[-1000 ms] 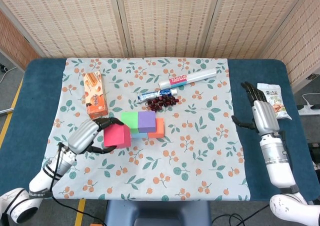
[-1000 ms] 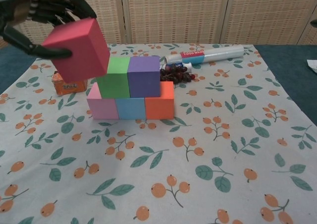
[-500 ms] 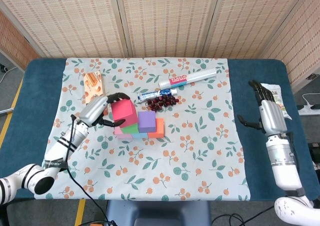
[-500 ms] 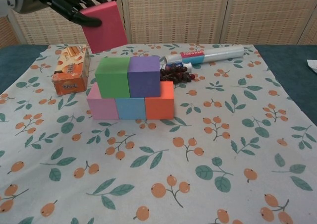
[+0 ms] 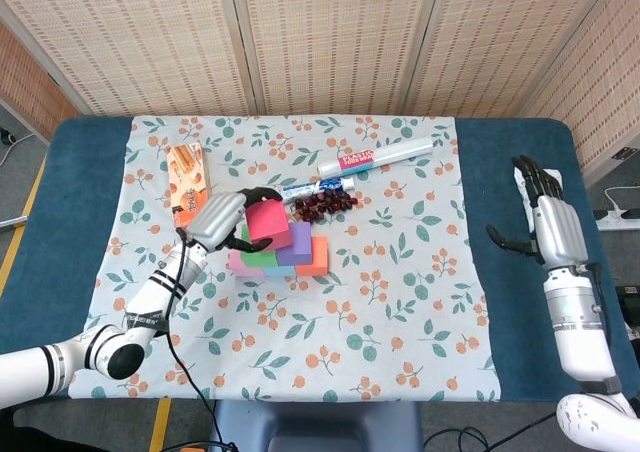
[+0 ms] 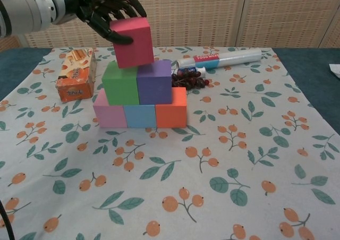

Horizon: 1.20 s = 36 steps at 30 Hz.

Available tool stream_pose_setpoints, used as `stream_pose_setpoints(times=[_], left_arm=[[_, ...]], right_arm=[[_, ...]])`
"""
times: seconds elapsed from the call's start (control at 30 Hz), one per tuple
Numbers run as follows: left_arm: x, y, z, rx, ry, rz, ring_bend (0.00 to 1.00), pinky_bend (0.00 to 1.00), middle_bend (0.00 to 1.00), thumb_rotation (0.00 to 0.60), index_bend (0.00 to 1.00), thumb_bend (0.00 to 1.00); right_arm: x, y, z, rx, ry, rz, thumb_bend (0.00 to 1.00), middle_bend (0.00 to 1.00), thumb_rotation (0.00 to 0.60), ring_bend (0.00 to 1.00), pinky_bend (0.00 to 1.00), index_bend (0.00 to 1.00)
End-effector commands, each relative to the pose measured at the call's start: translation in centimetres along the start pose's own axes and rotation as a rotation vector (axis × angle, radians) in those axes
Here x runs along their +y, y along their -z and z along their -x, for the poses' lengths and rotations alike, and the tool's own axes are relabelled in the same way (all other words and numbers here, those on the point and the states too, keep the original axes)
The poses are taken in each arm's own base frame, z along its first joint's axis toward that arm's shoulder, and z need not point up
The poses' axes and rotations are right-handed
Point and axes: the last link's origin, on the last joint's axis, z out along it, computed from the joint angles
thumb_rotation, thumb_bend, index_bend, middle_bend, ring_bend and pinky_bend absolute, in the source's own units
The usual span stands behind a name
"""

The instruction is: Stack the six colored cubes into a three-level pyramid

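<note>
My left hand (image 6: 109,11) (image 5: 225,218) grips a magenta-red cube (image 6: 132,42) (image 5: 266,220), tilted, just above the green cube (image 6: 120,83) and purple cube (image 6: 154,82); whether it touches them is unclear. These two sit on a bottom row of pink cube (image 6: 108,116), light blue cube (image 6: 139,116) and orange cube (image 6: 171,108) (image 5: 317,257). My right hand (image 5: 548,217) hovers open far to the right, over the blue table edge, fingers spread, holding nothing.
An orange snack box (image 6: 76,82) lies left of the stack. Behind it are dark red berries (image 6: 187,79), a small tube (image 5: 310,188) and a long white roll (image 6: 226,58). A snack packet (image 5: 524,176) lies by my right hand.
My left hand carried the magenta-red cube rightward and down, from in front and left of the stack to just over the green and purple cubes. My right hand drifted slightly right.
</note>
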Motion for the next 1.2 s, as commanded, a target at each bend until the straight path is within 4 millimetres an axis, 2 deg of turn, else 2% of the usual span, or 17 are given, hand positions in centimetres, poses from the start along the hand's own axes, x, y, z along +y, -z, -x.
stream_pose_setpoints(times=[0.03, 0.33, 0.83, 1.2], left_arm=[[0.0, 0.0, 0.2, -0.015, -0.021, 0.014, 0.28, 0.39, 0.35, 0.6, 0.34, 0.31], [-0.6, 0.1, 0.4, -0.06, -0.043, 0.075, 0.22, 0.3, 0.31, 0.6, 0.34, 0.31], [-1.7, -0.4, 0.3, -0.079, -0.052, 0.12, 0.2, 0.27, 0.3, 0.6, 0.34, 0.31], [-1.5, -0.6, 0.5, -0.081, -0.067, 0.137, 0.19, 0.25, 0.29, 0.6, 0.34, 0.31]], right_arm=[[0.0, 0.1, 0.0, -0.001, 0.001, 0.001, 0.09, 0.0, 0.6, 0.0, 0.0, 0.0], [0.3, 0.4, 0.0, -0.004, 0.006, 0.013, 0.09, 0.0, 0.6, 0.0, 0.0, 0.0], [0.2, 0.5, 0.0, 0.003, 0.009, 0.025, 0.09, 0.0, 0.6, 0.0, 0.0, 0.0], [0.2, 0.5, 0.1, 0.004, 0.012, 0.033, 0.09, 0.0, 0.6, 0.0, 0.0, 0.0]])
